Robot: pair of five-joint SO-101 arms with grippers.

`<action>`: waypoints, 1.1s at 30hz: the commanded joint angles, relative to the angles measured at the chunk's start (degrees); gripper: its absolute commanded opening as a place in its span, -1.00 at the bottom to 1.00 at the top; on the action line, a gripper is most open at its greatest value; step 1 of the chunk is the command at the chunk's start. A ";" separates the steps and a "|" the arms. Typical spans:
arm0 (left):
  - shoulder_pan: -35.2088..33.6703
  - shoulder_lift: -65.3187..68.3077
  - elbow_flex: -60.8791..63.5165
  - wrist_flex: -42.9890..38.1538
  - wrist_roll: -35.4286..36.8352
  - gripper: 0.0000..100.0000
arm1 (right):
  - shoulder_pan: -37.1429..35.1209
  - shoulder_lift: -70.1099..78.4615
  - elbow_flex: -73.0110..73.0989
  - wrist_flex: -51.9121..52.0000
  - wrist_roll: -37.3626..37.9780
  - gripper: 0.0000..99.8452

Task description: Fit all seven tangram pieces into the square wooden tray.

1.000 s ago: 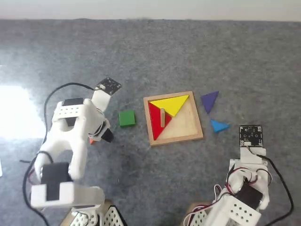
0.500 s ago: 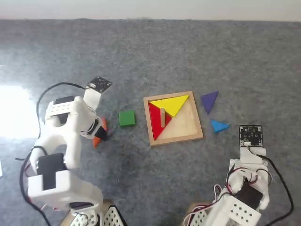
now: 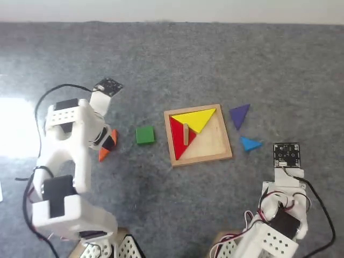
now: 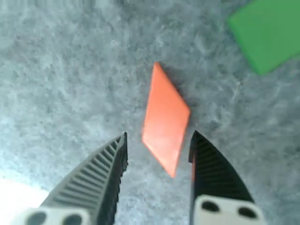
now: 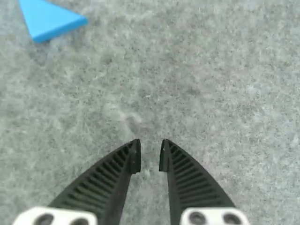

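Left pincer: the left pincer (image 4: pixel 159 136) is spread wide and hangs right over the orange parallelogram (image 4: pixel 165 119), one jaw on each side. It isn't gripping it. Can't tell if either jaw touches.
Orange piece: lying flat on the grey bench (image 3: pixel 161 64), near the green square (image 4: pixel 265 33) and well apart from the tray.
Tray: the square wooden tray (image 3: pixel 226 141) already has the yellow triangle (image 3: pixel 196 119) and red triangle (image 3: pixel 178 141) in it. There's also a small wood-coloured piece (image 3: pixel 186 134) on the red one, and I can't tell how it's seated.
Loose bits: the purple triangle (image 3: pixel 239 114) and blue triangle (image 3: pixel 250 143) sit just beside the tray's right side.
Right pincer: the right pincer (image 5: pixel 149 154) is nearly closed, just a sliver of gap, with nothing in it. It's parked over bare bench.
Handling guess: the piece is probably thin, stiff and light. The smooth painted faces look a bit slick, and the fuzzy bench should keep it from skating.
Where to grab: I'd go across the two long parallel edges near the middle. Pinching at the pointy corners would likely make it twist or pop out.
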 commanded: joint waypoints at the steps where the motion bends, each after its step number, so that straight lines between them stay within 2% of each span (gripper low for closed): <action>1: 4.13 -4.66 1.71 1.05 -0.44 -0.59 | -0.75 -1.10 0.97 0.31 0.62 -0.80; 8: 5.01 1.05 3.47 -3.96 1.49 -0.59 | -0.75 -1.10 0.97 0.31 0.62 -0.80; 12: 3.08 5.36 1.80 -4.84 1.32 -0.59 | -0.75 -1.10 0.97 0.31 0.62 -0.80; 21: -1.76 9.93 -3.03 -4.48 -1.14 -0.60 | -0.75 -1.10 0.97 0.22 0.62 -0.80; 30: -1.32 10.46 -5.32 -4.13 -1.76 -0.76 | -0.75 -1.10 0.97 0.22 0.62 -0.80; 33: -0.26 9.93 -5.49 -0.26 -3.96 -0.80 | -0.75 -1.10 0.97 0.22 0.62 -0.80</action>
